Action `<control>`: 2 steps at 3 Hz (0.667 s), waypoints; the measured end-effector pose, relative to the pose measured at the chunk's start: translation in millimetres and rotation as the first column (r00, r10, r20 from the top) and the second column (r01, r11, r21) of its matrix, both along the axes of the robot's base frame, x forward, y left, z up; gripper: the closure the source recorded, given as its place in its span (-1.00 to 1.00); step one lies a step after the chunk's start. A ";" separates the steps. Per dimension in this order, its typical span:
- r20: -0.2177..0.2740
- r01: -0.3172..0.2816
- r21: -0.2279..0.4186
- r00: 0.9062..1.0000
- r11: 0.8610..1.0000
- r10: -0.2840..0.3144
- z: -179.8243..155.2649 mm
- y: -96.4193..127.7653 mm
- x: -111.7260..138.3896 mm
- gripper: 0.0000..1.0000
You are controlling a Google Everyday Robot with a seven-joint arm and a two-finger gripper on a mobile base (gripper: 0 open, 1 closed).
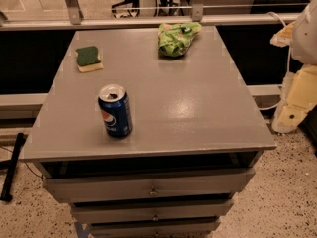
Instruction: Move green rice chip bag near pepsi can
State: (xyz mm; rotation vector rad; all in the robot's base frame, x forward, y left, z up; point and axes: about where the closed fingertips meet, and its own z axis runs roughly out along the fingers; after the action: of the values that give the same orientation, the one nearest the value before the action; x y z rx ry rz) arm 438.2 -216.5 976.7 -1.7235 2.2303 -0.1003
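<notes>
The green rice chip bag (178, 37) lies crumpled at the far middle-right of the grey cabinet top (198, 108). The pepsi can (115, 110) stands upright at the front left, its top opened. The bag and the can are far apart. My arm and gripper (292, 108) hang off the right side of the cabinet, above the level of its top and away from both objects. The gripper holds nothing that I can see.
A green-and-yellow sponge (89, 58) lies at the far left of the top. Drawers (148, 185) are below the front edge. A rail (148, 20) runs behind the cabinet. A dark bar (12, 167) lies on the floor at left.
</notes>
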 end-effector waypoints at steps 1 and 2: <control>0.000 0.000 0.000 1.000 1.000 0.000 0.0 0.0 0.0 -1.00; 0.021 -0.023 0.034 1.000 0.999 0.023 -6.2 8.8 4.7 -1.00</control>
State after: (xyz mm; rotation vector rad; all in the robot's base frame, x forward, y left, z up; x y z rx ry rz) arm 442.9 -207.7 970.5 -1.7220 2.1842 -0.0732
